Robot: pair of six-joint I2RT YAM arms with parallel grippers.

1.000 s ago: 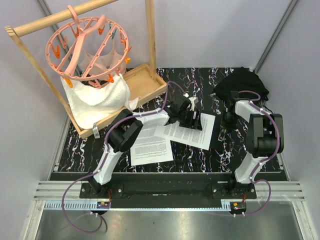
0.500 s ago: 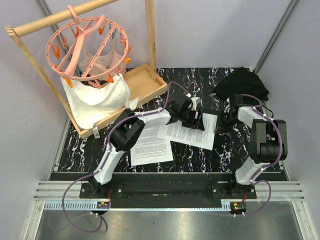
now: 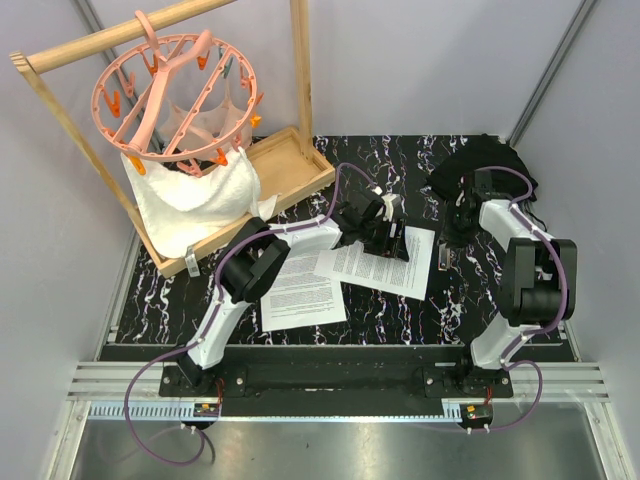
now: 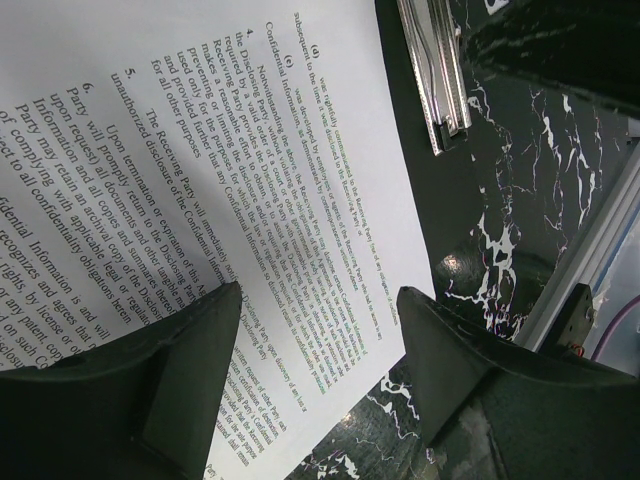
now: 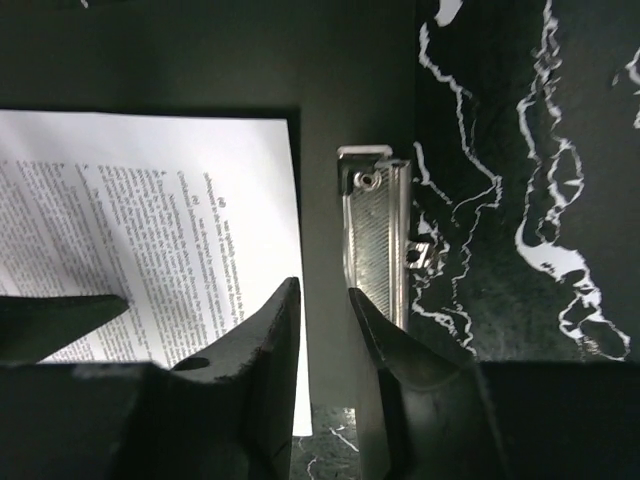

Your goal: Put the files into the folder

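Observation:
One printed sheet (image 3: 385,268) lies on the black folder, whose silver clip (image 3: 443,258) shows at its right edge. A second sheet (image 3: 300,290) lies on the table to the left. My left gripper (image 3: 385,235) is open and empty, low over the sheet (image 4: 200,150), with its midpoint (image 4: 320,340) above the sheet's printed text. The clip (image 4: 435,70) and the folder board (image 4: 400,160) lie beyond. My right gripper (image 3: 452,232) hovers by the clip (image 5: 378,240). Its jaws (image 5: 325,330) are a narrow gap apart over the folder (image 5: 320,180), beside the sheet (image 5: 150,210), holding nothing.
A wooden rack at the back left carries a pink peg hanger (image 3: 180,90) and a white towel (image 3: 195,195) over a wooden tray (image 3: 285,165). A black fabric bundle (image 3: 485,160) lies at the back right, just behind my right arm.
My right gripper has risen and moved a little toward the far side. My left gripper and the sheet under it shifted slightly right early on, then held still.

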